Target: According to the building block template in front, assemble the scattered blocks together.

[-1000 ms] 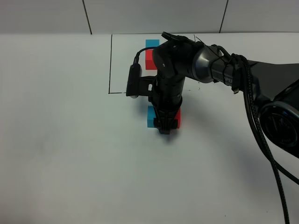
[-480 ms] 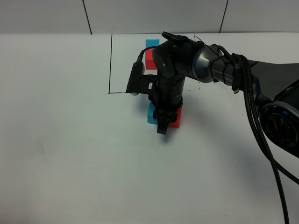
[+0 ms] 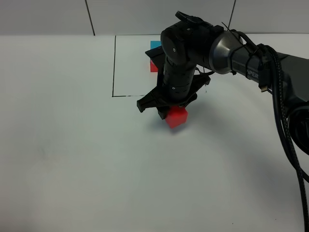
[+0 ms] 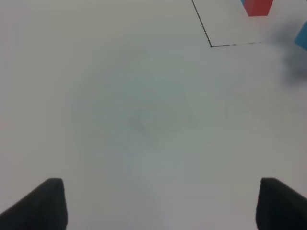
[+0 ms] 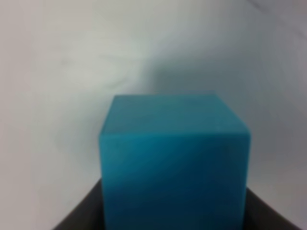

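The template is a cyan-blue cube [image 3: 155, 44] joined to a red cube [image 3: 153, 65] inside a black outline [image 3: 114, 67], partly hidden behind my right arm. The template's red cube also shows in the left wrist view [image 4: 257, 5]. My right gripper [image 3: 161, 109] is just in front of the outline and is shut on the scattered cyan-blue cube [image 5: 175, 163], which the arm hides in the exterior view. The scattered red cube [image 3: 176, 116] is joined to the held cube and turned with it. My left gripper [image 4: 158, 206] is open and empty over bare table.
The outline's near left corner [image 4: 211, 46] shows in the left wrist view, with a sliver of cyan-blue [image 4: 302, 36] at that picture's edge. The right arm's black cable [image 3: 285, 140] hangs along the right side. The white table [image 3: 72, 159] spreads to the left and front.
My right wrist has turned and the arm has shifted toward the outline. The cyan-blue cube has turned together with the red cube. The red cube has been nudged and rotated.
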Controlling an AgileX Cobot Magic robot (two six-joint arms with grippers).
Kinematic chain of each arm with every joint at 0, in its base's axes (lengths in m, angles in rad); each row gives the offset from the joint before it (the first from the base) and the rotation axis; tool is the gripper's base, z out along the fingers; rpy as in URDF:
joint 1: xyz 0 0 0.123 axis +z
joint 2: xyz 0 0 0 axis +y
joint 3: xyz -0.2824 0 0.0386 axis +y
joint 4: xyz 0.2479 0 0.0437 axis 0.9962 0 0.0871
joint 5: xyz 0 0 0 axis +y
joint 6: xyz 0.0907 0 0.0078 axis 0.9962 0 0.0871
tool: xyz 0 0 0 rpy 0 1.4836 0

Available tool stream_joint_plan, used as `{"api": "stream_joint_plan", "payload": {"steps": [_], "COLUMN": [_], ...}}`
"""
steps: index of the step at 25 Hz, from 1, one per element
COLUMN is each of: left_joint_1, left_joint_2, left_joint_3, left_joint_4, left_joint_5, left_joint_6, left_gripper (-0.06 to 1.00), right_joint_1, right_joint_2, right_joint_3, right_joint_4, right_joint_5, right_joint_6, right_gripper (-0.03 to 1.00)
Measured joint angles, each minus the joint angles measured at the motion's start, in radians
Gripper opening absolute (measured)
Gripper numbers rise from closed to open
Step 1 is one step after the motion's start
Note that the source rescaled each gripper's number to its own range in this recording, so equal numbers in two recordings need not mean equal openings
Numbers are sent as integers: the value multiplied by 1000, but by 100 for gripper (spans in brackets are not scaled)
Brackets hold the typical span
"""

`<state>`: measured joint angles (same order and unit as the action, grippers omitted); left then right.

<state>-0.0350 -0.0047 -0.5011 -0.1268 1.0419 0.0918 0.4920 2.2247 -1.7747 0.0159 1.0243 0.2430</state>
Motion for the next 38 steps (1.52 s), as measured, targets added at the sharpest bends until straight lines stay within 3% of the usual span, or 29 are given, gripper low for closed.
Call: {"api": "stream_joint_plan", "payload": {"steps": [4,8,20,28,30,32,38], "left_joint_1": [0,0,0,0,0,0,0], "left_joint_2": [0,0,0,0,0,0,0], "left_joint_3": [0,0,0,0,0,0,0], "left_joint_4": [0,0,0,0,0,0,0], "left_joint_5": [0,0,0,0,0,0,0], "left_joint_6": [0,0,0,0,0,0,0], "left_gripper": [86,86,86,86,86,86,86], "right_joint_1": [0,0,0,0,0,0,0], "right_joint_2": [1,13,69,71,71,71,71], "right_joint_3": [39,48,52,52,52,52,52], "right_joint_4": [56,61,-16,-16,-16,-16,-16], "right_joint_5": [-84,-132,-139,-138,-141,-145,-147], "right_joint_6": [196,290,368,378,379,367,287], "right_gripper": [1,1,1,3,11,27,87]}}
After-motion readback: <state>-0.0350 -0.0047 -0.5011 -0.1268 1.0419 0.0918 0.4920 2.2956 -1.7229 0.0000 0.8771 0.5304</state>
